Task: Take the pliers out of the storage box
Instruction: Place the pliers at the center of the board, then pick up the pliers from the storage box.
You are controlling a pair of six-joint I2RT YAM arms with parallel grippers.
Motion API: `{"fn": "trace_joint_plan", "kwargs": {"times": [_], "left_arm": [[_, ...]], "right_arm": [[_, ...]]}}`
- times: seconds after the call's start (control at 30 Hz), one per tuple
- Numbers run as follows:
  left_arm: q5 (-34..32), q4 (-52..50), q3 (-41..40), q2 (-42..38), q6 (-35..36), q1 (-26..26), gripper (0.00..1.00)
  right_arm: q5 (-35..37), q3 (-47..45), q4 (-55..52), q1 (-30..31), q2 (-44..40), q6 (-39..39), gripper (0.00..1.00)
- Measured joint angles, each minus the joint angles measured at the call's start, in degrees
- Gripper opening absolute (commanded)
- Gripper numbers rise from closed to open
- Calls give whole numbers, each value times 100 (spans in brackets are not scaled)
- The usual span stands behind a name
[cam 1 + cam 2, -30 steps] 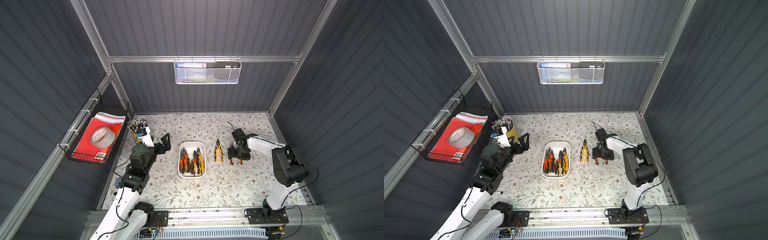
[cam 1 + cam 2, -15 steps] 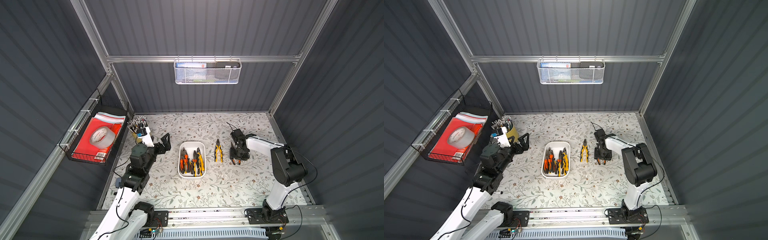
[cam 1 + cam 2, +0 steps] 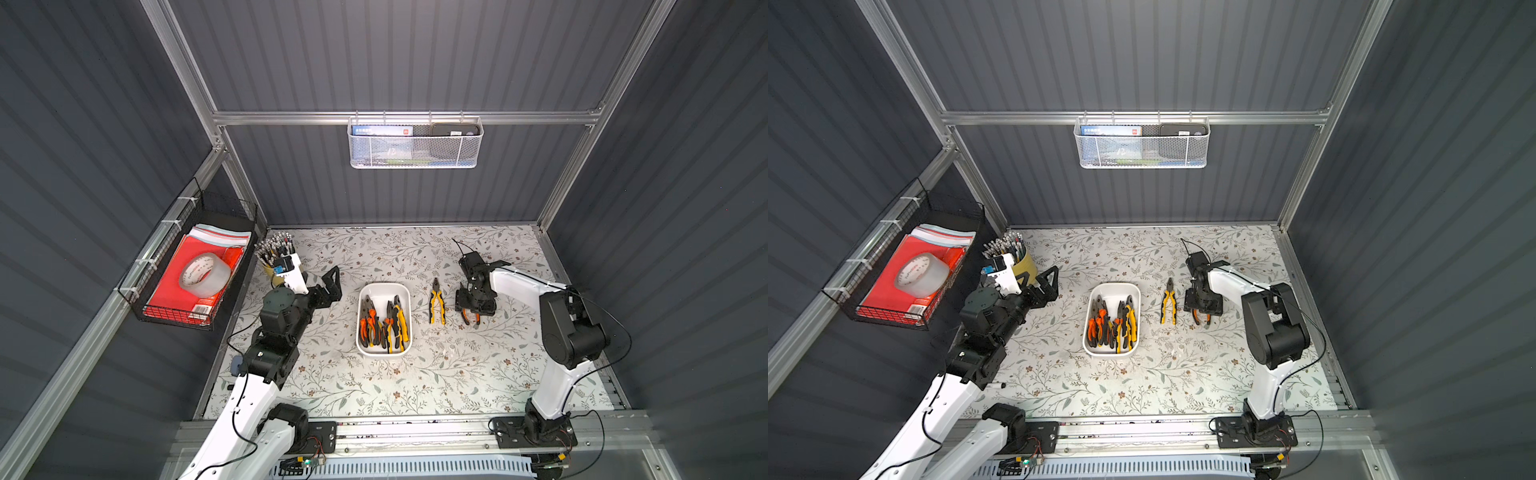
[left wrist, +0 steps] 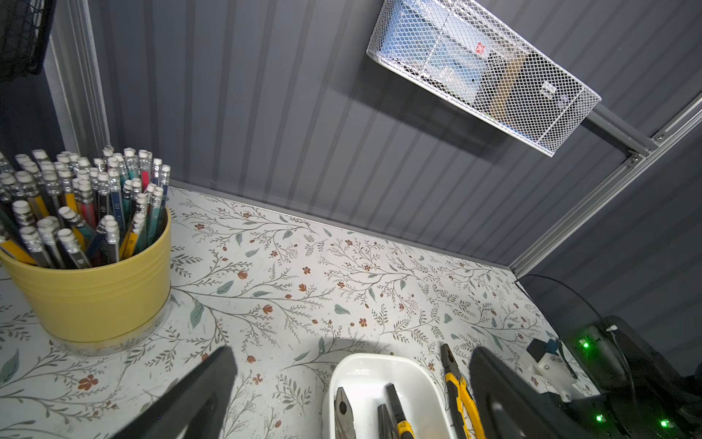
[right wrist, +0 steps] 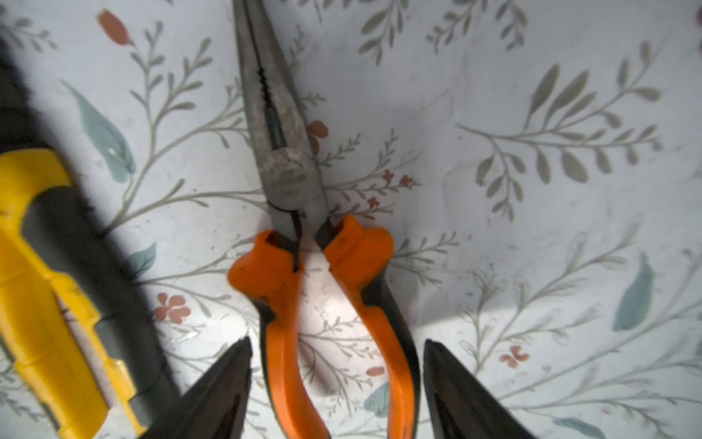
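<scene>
The white storage box sits mid-table with several pliers inside, orange-handled and yellow-handled. To its right, yellow-handled pliers lie on the table. Further right lie orange-handled long-nosed pliers, flat on the floral surface. My right gripper is open just above them, one finger on each side of the two handles, with a small gap at each. In both top views it hides most of those pliers. My left gripper is open and empty, left of the box, pointing towards it.
A yellow cup of pencils stands at the back left, close behind my left arm. A white mesh basket hangs on the back wall. A black wire basket with tape hangs on the left wall.
The right gripper's jaws narrowed, then widened again over the orange pliers, which stay on the table. The left arm has not moved.
</scene>
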Motion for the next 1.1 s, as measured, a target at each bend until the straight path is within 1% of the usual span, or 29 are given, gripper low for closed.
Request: {"fn": "trace_joint_plan", "kwargs": {"times": [0.07, 0.2, 0.33, 0.43, 0.5, 0.63, 0.73, 0.93, 1.1], "left_arm": [[-2, 2, 0, 0, 0, 0, 99], [-2, 44, 0, 44, 0, 0, 99], [-2, 55, 0, 87, 0, 0, 99], [-2, 81, 0, 90, 0, 0, 99], [-4, 83, 0, 87, 0, 0, 99], [-2, 83, 0, 87, 0, 0, 99], [-2, 83, 0, 87, 0, 0, 99], [-2, 83, 0, 87, 0, 0, 99], [-2, 83, 0, 87, 0, 0, 99]], "right_arm": [[55, 173, -162, 33, -203, 37, 78], [-22, 522, -380, 81, -765, 118, 72], [-599, 673, -186, 229, -1373, 326, 68], [-1093, 748, 66, 636, -1523, 579, 67], [-1388, 844, 234, 1003, -1427, 730, 67], [-1891, 920, 601, 1690, -1060, 1051, 63], [-2024, 918, 745, 2031, -737, 1285, 61], [-2000, 975, 772, 2356, -166, 1513, 57], [-1985, 1147, 761, 2426, 223, 1534, 54]]}}
